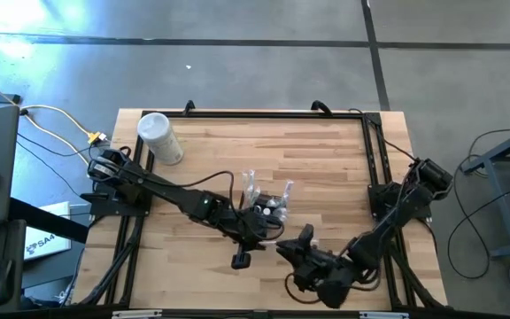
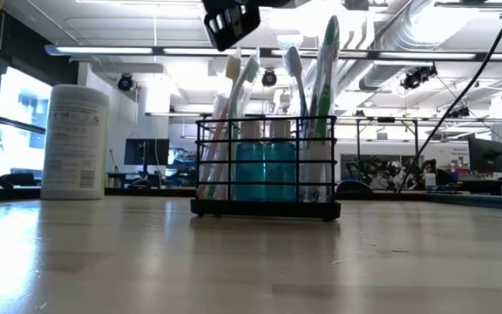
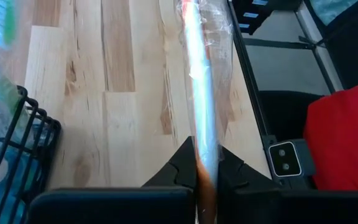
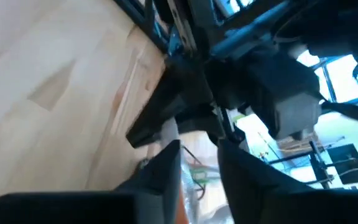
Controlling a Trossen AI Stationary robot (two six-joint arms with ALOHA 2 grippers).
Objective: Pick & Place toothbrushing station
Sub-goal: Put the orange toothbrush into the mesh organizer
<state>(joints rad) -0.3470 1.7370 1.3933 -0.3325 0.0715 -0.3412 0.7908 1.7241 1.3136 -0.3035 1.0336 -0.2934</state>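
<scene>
The toothbrushing station (image 2: pixel 264 166) is a black wire holder standing on its base on the wooden table, with wrapped toothbrushes and blue bottles upright in it; it also shows in the high view (image 1: pixel 268 206). My left gripper (image 3: pixel 207 168) hangs just near of it, shut on a toothbrush in clear wrap (image 3: pixel 201 81). My right gripper (image 4: pixel 197 165) faces the left one from the table's right, open, its fingers on either side of the toothbrush's near end. In the high view the two grippers meet (image 1: pixel 282 244). My left gripper pinches the wrapped toothbrush near its orange end (image 3: pixel 205 158) between its two fingers. The fingers lie along the brush, which runs straight out ahead of them, slanting up. The brush is clear of the table.
A white cylindrical container (image 1: pixel 159 137) stands at the table's far left corner, also seen in the low view (image 2: pixel 75 139). A black frame rail (image 1: pixel 370 159) runs along the table's right side. Bare wood lies between the container and the holder.
</scene>
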